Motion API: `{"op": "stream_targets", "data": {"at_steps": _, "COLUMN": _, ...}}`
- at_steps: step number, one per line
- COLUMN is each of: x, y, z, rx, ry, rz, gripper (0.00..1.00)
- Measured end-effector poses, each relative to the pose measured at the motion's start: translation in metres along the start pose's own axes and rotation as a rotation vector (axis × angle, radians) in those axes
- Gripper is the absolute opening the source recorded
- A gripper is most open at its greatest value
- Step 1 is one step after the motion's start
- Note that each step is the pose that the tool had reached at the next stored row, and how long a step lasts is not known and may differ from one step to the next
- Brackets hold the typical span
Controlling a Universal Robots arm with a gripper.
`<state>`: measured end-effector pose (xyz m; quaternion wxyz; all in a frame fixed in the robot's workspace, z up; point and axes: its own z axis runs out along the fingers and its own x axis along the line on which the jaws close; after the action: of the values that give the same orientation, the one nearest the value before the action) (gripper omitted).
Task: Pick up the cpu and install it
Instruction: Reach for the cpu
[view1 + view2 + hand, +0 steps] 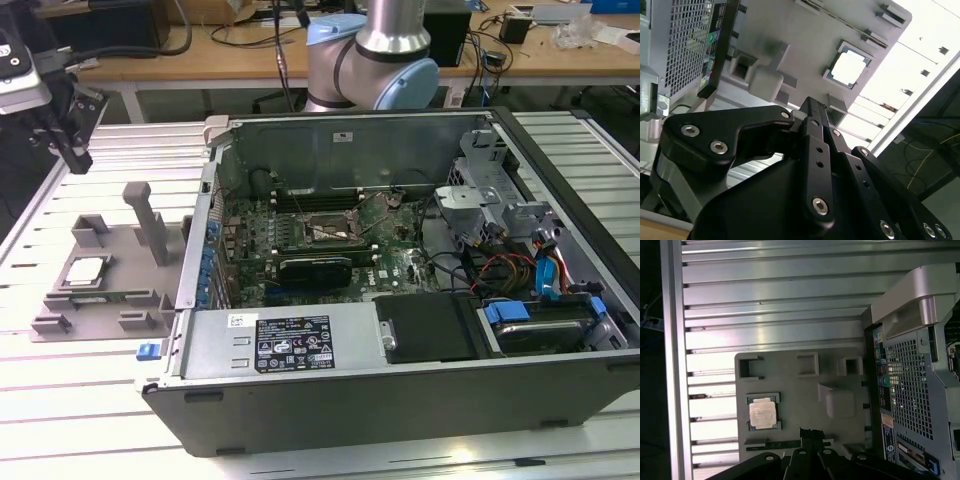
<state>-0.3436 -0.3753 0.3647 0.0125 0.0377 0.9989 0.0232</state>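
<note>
The cpu [85,270] is a small silver-topped square lying flat in a pocket of the grey fixture tray [135,275], on the exterior view's left of the computer case. It also shows in both wrist views, as the cpu [849,67] and the cpu [762,412]. My gripper [77,158] hangs well above the table, beyond the tray's far corner, apart from the chip. Its black fingers [807,434] stand together with nothing between them. The motherboard socket [325,230] lies inside the open case.
The open computer case [400,400] takes up the middle of the slatted metal table [80,400]. Upright posts [150,220] rise from the tray next to the chip. The arm's base [375,60] stands behind the case. Cables and a drive cage crowd the case's right side.
</note>
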Motion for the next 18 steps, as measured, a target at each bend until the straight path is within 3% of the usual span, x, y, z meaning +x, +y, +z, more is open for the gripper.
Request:
{"op": "stream_targets", "data": {"at_steps": 11, "x": 0.0203, "y": -0.0024, "z": 0.023, "rx": 0.0, "ry": 0.0, "rz": 0.0, "gripper": 0.11}}
{"op": "stream_targets", "data": {"at_steps": 13, "x": 0.0268, "y": -0.0032, "z": 0.0336, "rx": 0.0, "ry": 0.0, "rz": 0.0, "gripper": 0.11}}
{"op": "stream_targets", "data": {"at_steps": 18, "x": 0.0286, "y": -0.0035, "z": 0.0364, "rx": 0.0001, "ry": 0.0001, "rz": 0.0, "gripper": 0.11}}
